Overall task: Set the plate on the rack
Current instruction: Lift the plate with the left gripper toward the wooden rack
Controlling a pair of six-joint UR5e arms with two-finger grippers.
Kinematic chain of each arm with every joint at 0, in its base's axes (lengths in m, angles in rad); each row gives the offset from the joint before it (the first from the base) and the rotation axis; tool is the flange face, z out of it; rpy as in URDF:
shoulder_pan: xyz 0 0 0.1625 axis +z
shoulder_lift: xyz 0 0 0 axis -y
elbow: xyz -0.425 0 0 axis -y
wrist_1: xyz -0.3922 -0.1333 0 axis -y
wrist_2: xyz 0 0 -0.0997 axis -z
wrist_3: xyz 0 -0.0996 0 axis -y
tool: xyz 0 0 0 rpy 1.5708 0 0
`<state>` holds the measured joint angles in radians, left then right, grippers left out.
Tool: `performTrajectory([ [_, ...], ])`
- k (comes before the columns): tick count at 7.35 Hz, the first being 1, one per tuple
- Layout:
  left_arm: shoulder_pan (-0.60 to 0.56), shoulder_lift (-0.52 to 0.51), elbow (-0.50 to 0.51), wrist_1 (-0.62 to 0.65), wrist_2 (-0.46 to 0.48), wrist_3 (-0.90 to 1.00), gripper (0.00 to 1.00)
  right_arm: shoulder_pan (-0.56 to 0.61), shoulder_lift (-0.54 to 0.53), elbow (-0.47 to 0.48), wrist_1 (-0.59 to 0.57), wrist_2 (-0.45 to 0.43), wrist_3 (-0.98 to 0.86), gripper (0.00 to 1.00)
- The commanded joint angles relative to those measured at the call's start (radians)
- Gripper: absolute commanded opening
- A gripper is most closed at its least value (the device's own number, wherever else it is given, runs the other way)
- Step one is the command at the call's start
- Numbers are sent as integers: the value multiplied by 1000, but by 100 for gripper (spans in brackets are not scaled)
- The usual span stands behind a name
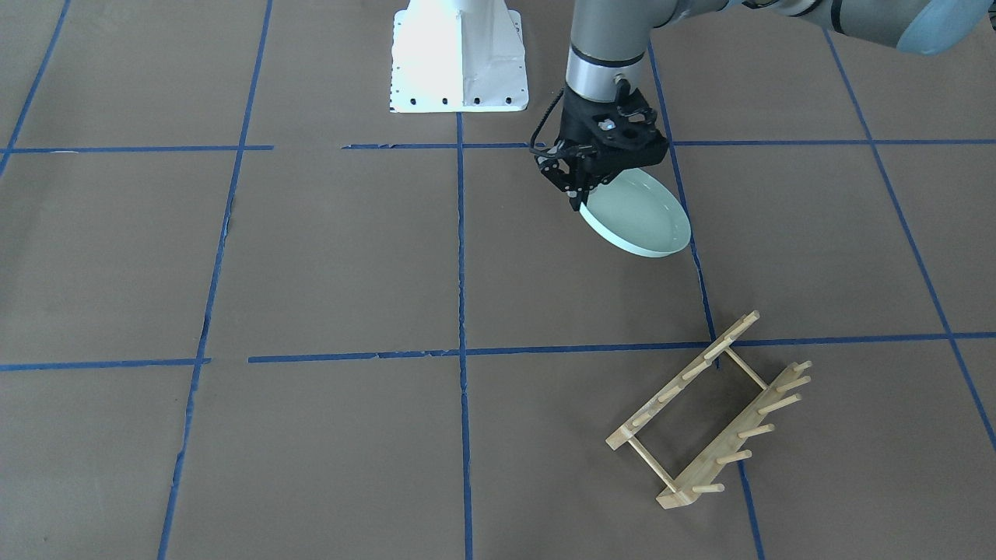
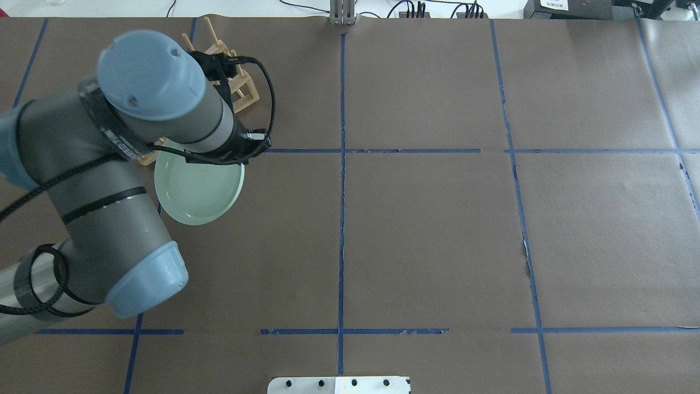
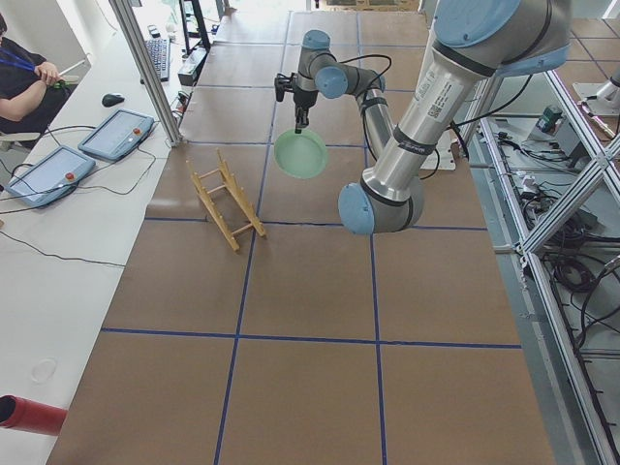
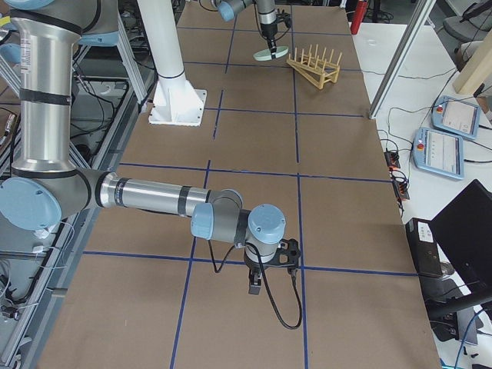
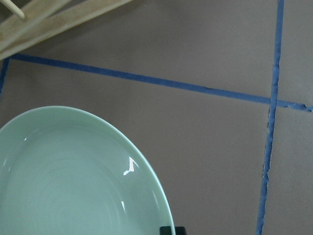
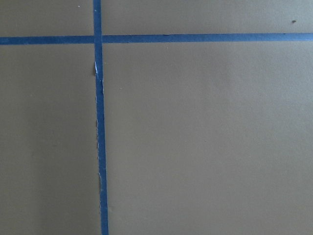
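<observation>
My left gripper (image 1: 580, 200) is shut on the rim of the pale mint-green plate (image 1: 642, 216) and holds it tilted above the table. The plate also shows in the overhead view (image 2: 199, 189) and fills the lower left of the left wrist view (image 5: 73, 181). The light-wood rack (image 1: 708, 412) stands on the table, apart from the plate, on the side away from the robot's base. In the overhead view the rack (image 2: 243, 90) is partly hidden behind my left arm. My right gripper (image 4: 257, 283) hangs low over bare table far from both; I cannot tell whether it is open or shut.
The white robot pedestal (image 1: 459, 58) stands at the table's robot side. Blue tape lines (image 1: 461, 311) divide the brown table cover. Beside the table near the rack are two tablets (image 3: 116, 134) and a seated operator (image 3: 24, 77).
</observation>
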<state>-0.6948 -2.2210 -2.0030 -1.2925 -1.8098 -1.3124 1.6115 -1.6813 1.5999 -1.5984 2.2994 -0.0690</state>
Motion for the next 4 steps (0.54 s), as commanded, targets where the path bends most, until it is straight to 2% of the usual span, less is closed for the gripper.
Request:
performTrajectory([
  [1, -147, -3, -80, 48, -2, 115, 0, -1, 0, 0, 0, 0, 0, 100],
  [3, -236, 0, -132, -8, -35, 136, 0, -1, 0, 0, 0, 0, 0, 100],
  [4, -273, 13, -135, -110, -69, 134, 0, -1, 0, 0, 0, 0, 0, 100],
])
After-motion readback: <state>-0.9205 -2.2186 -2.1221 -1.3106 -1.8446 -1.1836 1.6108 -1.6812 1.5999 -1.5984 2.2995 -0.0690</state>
